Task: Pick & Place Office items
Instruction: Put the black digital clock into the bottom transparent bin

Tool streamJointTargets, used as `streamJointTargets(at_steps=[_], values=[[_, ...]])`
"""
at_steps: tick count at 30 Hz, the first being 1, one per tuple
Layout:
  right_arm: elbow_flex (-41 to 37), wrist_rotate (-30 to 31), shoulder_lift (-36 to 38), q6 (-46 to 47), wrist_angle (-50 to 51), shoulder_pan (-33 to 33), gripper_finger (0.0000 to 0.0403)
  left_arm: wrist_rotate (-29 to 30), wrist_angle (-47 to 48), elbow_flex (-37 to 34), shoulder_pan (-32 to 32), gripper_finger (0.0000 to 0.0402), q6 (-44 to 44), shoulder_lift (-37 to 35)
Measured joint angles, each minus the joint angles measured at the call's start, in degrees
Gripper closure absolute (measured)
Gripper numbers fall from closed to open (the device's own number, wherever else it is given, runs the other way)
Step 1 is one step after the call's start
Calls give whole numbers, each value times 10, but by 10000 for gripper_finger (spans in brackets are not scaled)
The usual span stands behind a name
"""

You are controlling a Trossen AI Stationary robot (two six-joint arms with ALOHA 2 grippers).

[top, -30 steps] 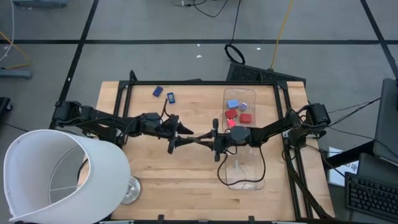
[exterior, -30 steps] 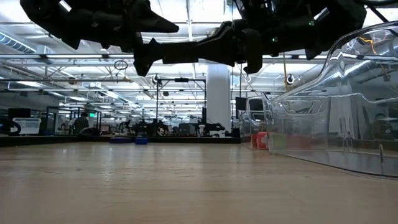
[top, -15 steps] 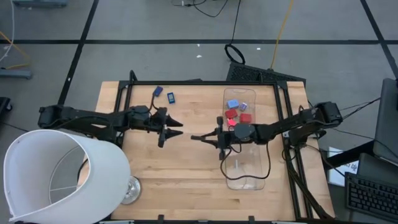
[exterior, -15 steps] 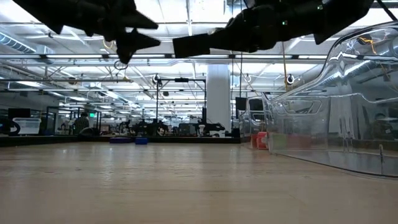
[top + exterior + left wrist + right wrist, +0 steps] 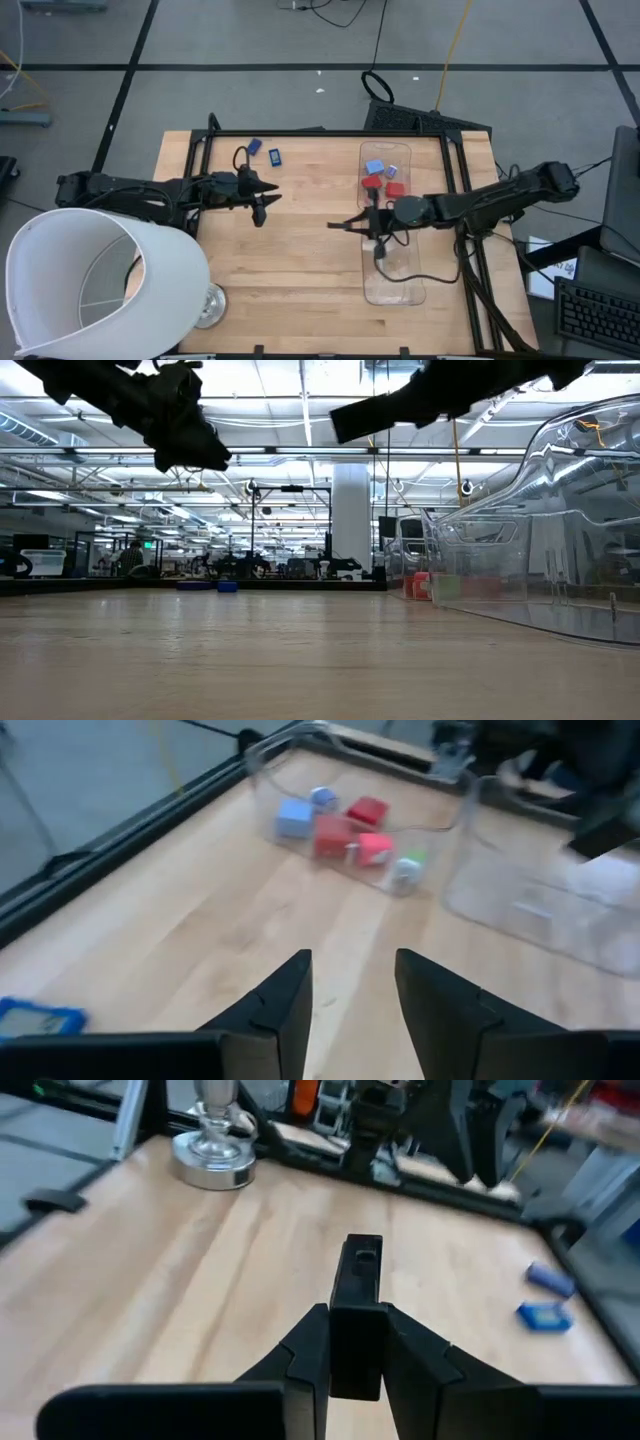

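Starting at the near edge of the wooden table (image 5: 300, 300), a big white lampshade (image 5: 90, 280) lies on its side, well to the left of the clear tray (image 5: 392, 285) and nearer than it.

Farther in, the right gripper (image 5: 340, 225) hangs above the table just left of the tray's long left wall, its arm reaching across the tray from the right. In the right wrist view its fingers (image 5: 310, 1345) are pressed together on a small dark block (image 5: 360, 1270), which sticks out past the fingertips.

Left of the tray again, and well apart from it, the left gripper (image 5: 264, 200) hovers over bare wood. The left wrist view shows its fingers (image 5: 285, 1010) a little apart, with nothing between them.

Inside the far end of the tray lies a cluster of office items: a light blue block (image 5: 375, 167), two red blocks (image 5: 372, 183) (image 5: 395, 188) and a pale piece (image 5: 391, 171) close together. The left wrist view adds a pinkish-red one (image 5: 375, 848) and a small whitish one (image 5: 405, 872) by the tray wall.

Farthest off, two blue pieces (image 5: 254, 147) (image 5: 274, 156) lie on the table, outside the tray and well to its left, near the far edge.
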State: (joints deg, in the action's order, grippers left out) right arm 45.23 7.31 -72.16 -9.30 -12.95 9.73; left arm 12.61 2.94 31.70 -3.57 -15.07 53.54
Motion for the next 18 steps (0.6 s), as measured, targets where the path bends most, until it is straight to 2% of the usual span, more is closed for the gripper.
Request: streamJointTargets(at_steps=[6,11,18], values=[[0,1,73,99,119,25,345,44,0,-21,0,265,4,0],[0,4,109,144,204,52,345,80,0,-44,-5,254,4,0],[-9,112,111,216,321,101,345,100,-6,-49,-23,234,2,1]])
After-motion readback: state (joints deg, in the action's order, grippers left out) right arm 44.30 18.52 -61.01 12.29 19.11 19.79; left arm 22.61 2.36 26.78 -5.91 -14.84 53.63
